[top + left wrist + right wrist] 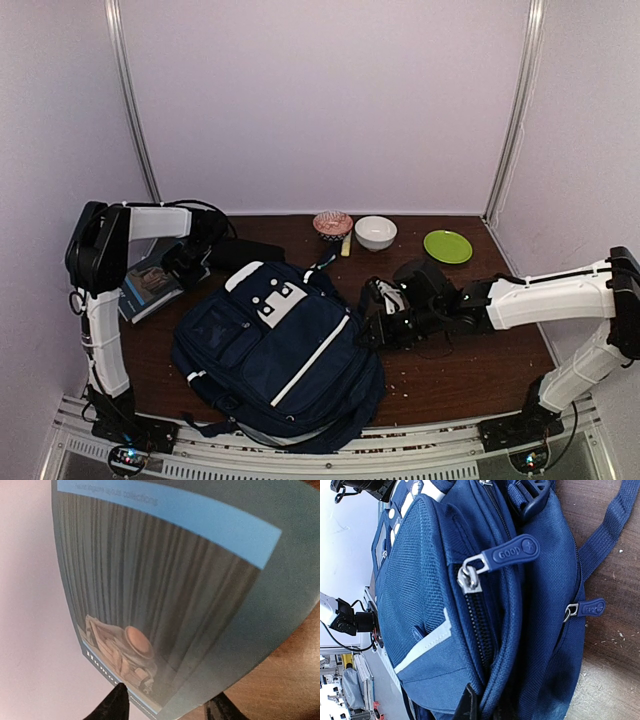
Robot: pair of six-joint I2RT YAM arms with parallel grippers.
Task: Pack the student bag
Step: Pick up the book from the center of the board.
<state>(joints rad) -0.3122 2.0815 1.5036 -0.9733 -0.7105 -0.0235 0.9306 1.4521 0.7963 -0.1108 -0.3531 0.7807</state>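
The student bag (275,350), navy with white stripes and a white patch, lies flat at the table's middle front. My right gripper (375,318) is at its right side. In the right wrist view (492,711) it is shut on a fold of the bag's fabric (430,580) beside the zip, just below the "goop" zip pull (512,554); both fingertips show. My left gripper (185,262) is open at the far left, over a blue-grey book (150,285). In the left wrist view the book's cover (175,580) fills the frame, and the two fingertips (117,704) stand wide apart at its near corner.
A pink patterned bowl (332,223), a white bowl (375,232) and a green plate (447,246) stand along the back edge, with a small yellow item (346,245) beside them. A black object (245,250) lies behind the bag. Walls close in on left, right and back.
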